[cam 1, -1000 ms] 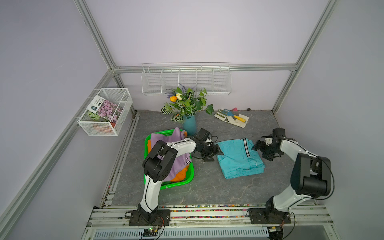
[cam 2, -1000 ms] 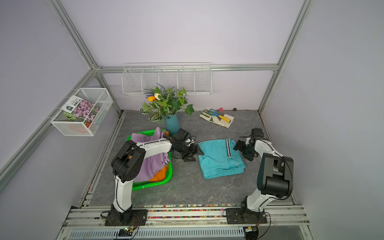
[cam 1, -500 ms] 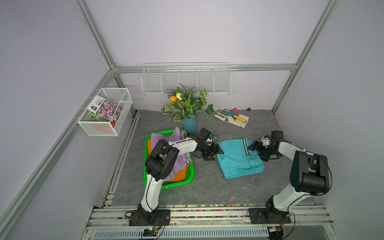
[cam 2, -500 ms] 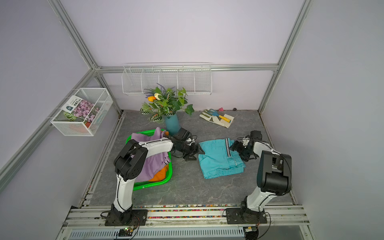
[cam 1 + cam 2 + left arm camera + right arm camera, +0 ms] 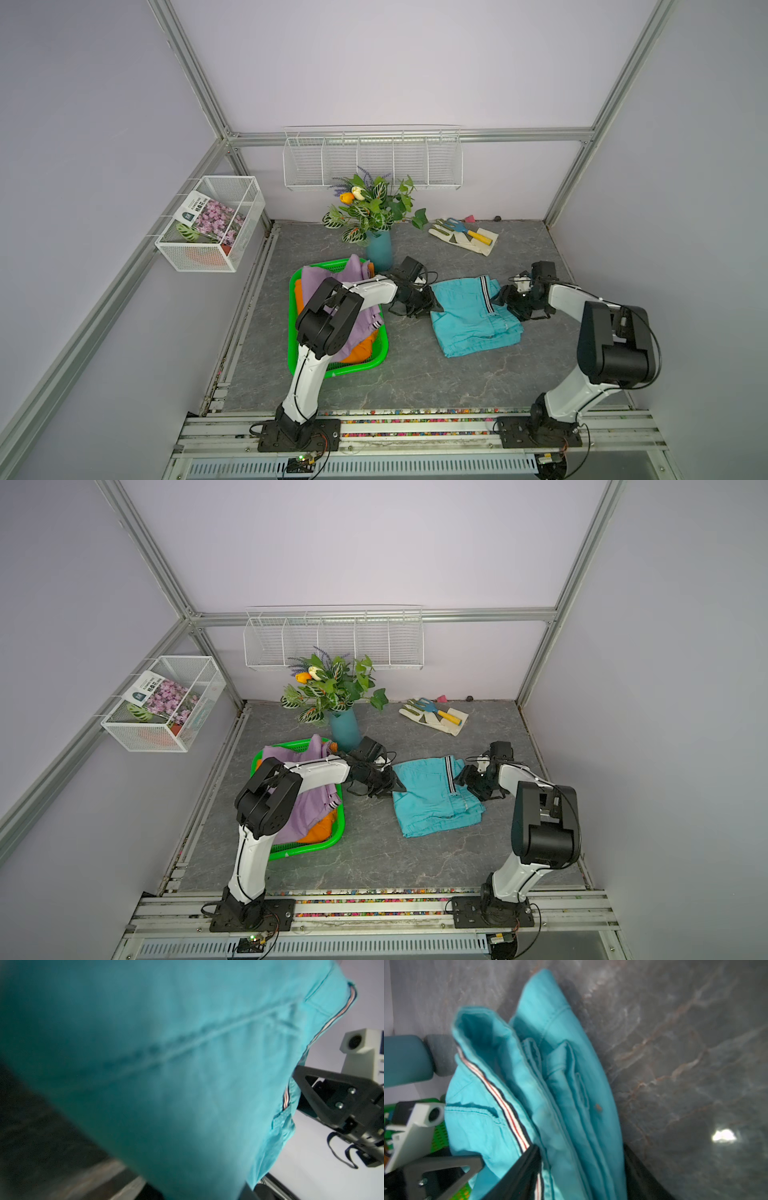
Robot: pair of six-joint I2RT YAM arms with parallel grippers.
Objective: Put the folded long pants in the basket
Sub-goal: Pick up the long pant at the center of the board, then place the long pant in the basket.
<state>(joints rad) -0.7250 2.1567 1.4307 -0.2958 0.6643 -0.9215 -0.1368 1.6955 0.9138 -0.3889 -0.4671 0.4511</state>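
Pants outside: teal pants point(image 5: 473, 320), folded, flat on the grey table point(image 5: 415, 382) between the two arms.
Pants inside: lilac pants point(image 5: 332, 276) lie over orange pants point(image 5: 361, 353) in the green basket point(image 5: 345, 368).
Left gripper point(image 5: 430, 305): at the teal pants' basket-side edge. Its wrist view is filled with blurred cloth, so I cannot tell whether it is pinching.
Right gripper point(image 5: 500, 297): at the opposite edge, beside the side stripe point(image 5: 508, 1109). Its dark fingers point(image 5: 527, 1165) stand either side of the folded layers with cloth in the gap. I cannot tell if the pinch is firm.
Key relation: the basket lies just to the left of the left gripper, so the carry likely runs sideways toward that arm, which is nearer.
Long axis: the stripe runs far-to-near, crosswise to the line between the grippers.
Writing: a flower-print packet point(image 5: 195, 208) in the wire box point(image 5: 208, 259) has lettering too small to read. No brand shows on the pants.
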